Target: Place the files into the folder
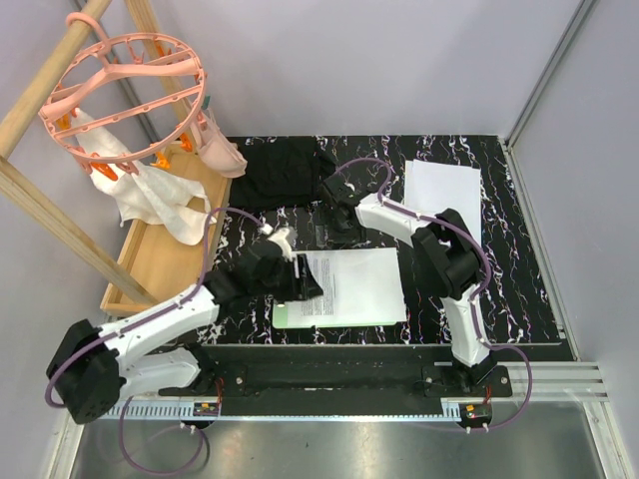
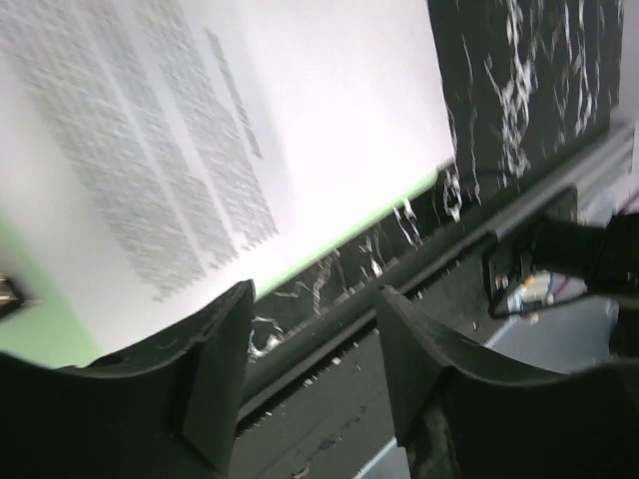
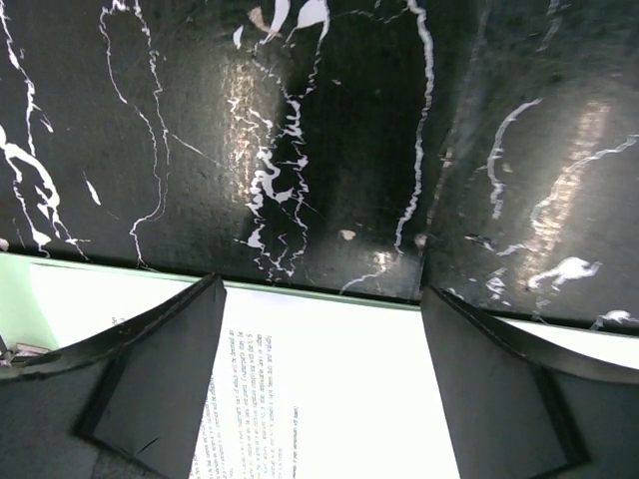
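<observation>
A printed file lies on the light-green folder near the table's front edge, and green shows along its left and near sides. A blank file lies apart at the back right. My left gripper hovers over the folder's left end, open. In the left wrist view, nothing sits between its fingers, and the printed file and the folder lie beyond them. My right gripper hangs open over the folder's far edge. The right wrist view shows that gripper empty above the printed file and the folder.
A black fabric piece lies at the back of the marbled mat. On the left, a wooden tray holds a white cloth under a pink round hanger on a wooden frame. Grey walls close the right side.
</observation>
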Robot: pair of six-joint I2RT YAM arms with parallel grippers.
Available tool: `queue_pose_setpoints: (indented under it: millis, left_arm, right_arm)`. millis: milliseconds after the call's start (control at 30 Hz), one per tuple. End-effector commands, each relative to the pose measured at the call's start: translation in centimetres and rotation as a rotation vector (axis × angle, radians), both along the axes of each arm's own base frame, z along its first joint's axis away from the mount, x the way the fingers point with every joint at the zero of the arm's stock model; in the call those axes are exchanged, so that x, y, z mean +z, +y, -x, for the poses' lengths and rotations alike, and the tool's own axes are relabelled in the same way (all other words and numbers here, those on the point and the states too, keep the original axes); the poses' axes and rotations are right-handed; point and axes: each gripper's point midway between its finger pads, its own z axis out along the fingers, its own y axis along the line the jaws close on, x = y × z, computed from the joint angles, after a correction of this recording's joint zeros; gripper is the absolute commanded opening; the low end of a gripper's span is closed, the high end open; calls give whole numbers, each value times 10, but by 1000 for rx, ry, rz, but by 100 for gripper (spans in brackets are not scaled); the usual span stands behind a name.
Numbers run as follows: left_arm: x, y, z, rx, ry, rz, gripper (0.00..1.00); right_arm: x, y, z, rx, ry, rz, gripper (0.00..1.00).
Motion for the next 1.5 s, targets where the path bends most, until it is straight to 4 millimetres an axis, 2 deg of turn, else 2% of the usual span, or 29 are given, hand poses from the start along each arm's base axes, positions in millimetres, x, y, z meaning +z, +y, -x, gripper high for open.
queue_pose_setpoints:
  millis: [0, 67, 100, 133, 167, 233, 267, 300, 333, 367, 433, 467, 567, 667, 967, 1133, 1233, 1467]
  left_arm:
    - [8, 51, -37, 134, -37, -113, 69]
    - [4, 70, -52, 163, -31, -194, 76]
    - [-4, 81, -50, 166, -3, -261, 89]
    - [-14, 88, -53, 139, 10, -329, 90]
    - [-13, 97, -59, 153, 4, -384, 90]
    - [-27, 111, -66, 147, 16, -489, 86]
    - [-30, 116, -72, 152, 19, -512, 83]
    - [-34, 117, -74, 137, 27, -525, 79]
    - [-45, 117, -73, 119, 66, -540, 70]
    - [-47, 114, -76, 106, 77, -522, 68]
    - [-58, 113, -78, 90, 100, -539, 62]
    - [-60, 105, -78, 69, 103, -507, 60]
    - [-68, 100, -79, 67, 118, -489, 56]
    - [-73, 97, -82, 70, 124, -475, 48]
    - [-79, 99, -88, 131, 139, -493, 51]
    - [-84, 97, -85, 149, 159, -502, 51]
    - [-79, 91, -83, 142, 144, -490, 52]
    - [-61, 94, -90, 185, 77, -487, 58]
  right_arm:
    - [76, -9, -16, -31, -159, -31, 92]
    - [86, -24, -3, -36, -164, -33, 97]
    - [88, -29, 4, -32, -154, -41, 99]
    - [89, -34, 9, -30, -152, -53, 100]
    - [87, -47, 24, -26, -136, -55, 100]
    - [84, -69, 31, -50, -110, -79, 100]
    - [81, -86, 44, -69, -96, -80, 100]
    - [81, -101, 43, -105, -86, -108, 100]
    - [80, -108, 47, -118, -81, -125, 100]
    - [79, -116, 61, -123, -58, -164, 100]
    - [76, -128, 65, -154, -54, -196, 100]
    - [73, -132, 74, -156, -44, -212, 100]
    - [63, -142, 83, -177, -35, -207, 100]
    - [52, -148, 88, -193, -19, -200, 100]
    - [38, -155, 90, -208, -11, -191, 100]
    - [34, -153, 89, -205, -4, -205, 100]
    - [28, -151, 89, -206, 13, -211, 100]
    - [23, -151, 91, -205, 20, -210, 100]
